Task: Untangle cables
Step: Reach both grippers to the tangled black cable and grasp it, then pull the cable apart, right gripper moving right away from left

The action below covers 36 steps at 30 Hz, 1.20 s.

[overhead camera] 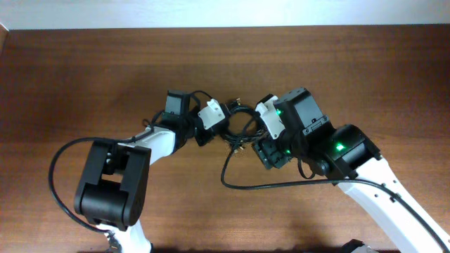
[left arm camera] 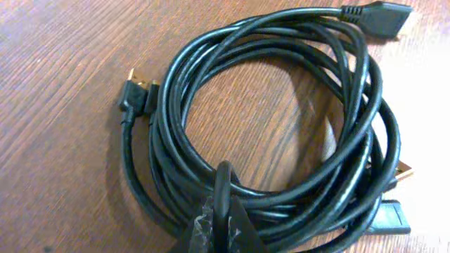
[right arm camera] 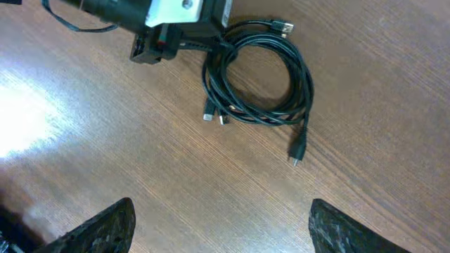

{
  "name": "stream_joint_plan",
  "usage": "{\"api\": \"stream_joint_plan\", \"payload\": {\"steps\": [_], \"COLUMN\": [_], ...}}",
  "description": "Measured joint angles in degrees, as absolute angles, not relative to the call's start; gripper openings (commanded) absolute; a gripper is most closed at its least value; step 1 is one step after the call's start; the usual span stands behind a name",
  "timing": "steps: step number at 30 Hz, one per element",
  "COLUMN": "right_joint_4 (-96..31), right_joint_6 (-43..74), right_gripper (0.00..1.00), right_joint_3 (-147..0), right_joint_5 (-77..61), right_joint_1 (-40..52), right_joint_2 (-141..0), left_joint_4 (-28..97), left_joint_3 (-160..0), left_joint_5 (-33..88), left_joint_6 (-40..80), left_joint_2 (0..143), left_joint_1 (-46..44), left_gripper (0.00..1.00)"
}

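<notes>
Black cables (left arm camera: 267, 126) lie coiled mid-counter, nearer the far edge. My left claw (left arm camera: 219, 211) is pinched tight on the coil's rim; my right claw (right arm camera: 221, 207) hangs spread wide, empty, with the coil straight ahead and one loose plug end (right arm camera: 297, 151) trailing toward it.

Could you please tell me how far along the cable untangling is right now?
Nothing looks separated yet: the cables lie together in one coil. In hand: the left gripper has its jaws closed on the coil's edge. The right gripper hangs open above, holding nothing. Left to do: pulling every cord free.
</notes>
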<state>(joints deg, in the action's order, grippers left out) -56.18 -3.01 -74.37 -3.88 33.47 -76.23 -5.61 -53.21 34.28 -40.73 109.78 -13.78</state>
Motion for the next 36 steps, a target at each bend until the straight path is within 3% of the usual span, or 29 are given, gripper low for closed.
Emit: {"api": "stream_joint_plan", "payload": {"steps": [5, 9, 12, 14, 16, 18, 21, 22, 23, 30, 33, 35, 36], "right_joint_4": [-56.82, -57.54, -58.57, -58.33, -54.94, -49.41, -45.17, -45.12, -45.12, -37.87, -35.88, -35.66, -35.64], "right_joint_6": [-2.76, -2.74, -1.72, -1.50, -1.50, -1.41, -1.50, -1.52, -1.48, -3.88, -4.29, -4.84, -4.45], "right_gripper": [0.51, 0.44, 0.38, 0.58, 0.70, 0.71, 0.63, 0.54, 0.52, 0.43, 0.24, 0.06, 0.04], "right_joint_3": [-74.37, -74.37, -74.37, -74.37, -74.37, -74.37, -74.37, -74.37, -74.37, -74.37, -74.37, -74.37, -74.37], "right_joint_5": [-4.14, -4.12, -4.16, -4.16, -4.19, -5.02, -9.69, -10.13, -10.48, -10.66, -10.74, -11.70, -12.08], "right_joint_1": [33.47, 33.47, 33.47, 33.47, 33.47, 33.50, 33.50, 33.47, 33.50, 33.50, 33.50, 33.50, 33.50], "right_joint_2": [-76.23, -76.25, -77.78, -78.17, -78.19, -78.19, -80.75, -81.95, -83.46, -84.53, -86.43, -88.73, -89.01], "left_joint_4": [-6.04, -5.30, -1.61, 0.80, 2.39, 2.37, 2.52, 2.61, 2.81, 4.19, 4.16, 4.38, 4.56], "left_joint_3": [-53.15, -53.82, -53.84, -53.84, -53.84, -53.84, -53.82, -53.84, -53.84, -53.84, -53.84, -53.84, -53.84], "left_joint_5": [38.63, 39.62, 39.90, 38.70, 37.52, 37.36, 37.28, 37.28, 37.28, 37.28, 37.08, 37.06, 37.06], "left_joint_6": [-37.15, -36.16, -36.16, -36.14, -36.14, -36.14, -36.14, -36.16, -36.14, -36.12, -35.94, -35.97, -35.97], "left_joint_2": [107.81, 80.77, 72.18, 73.89, 75.55, 75.55, 75.55, 75.55, 75.55, 75.55, 75.55, 75.55, 75.55], "left_joint_1": [-16.45, -16.43, -16.45, -16.45, -16.45, -16.45, -16.45, -16.45, -16.45, -16.43, -16.43, -16.43, -16.43], "left_gripper": [0.00, 0.00, 0.00, 0.00, 0.00, 0.00, 0.00, 0.00, 0.00, 0.00, 0.00, 0.00, 0.00]}}
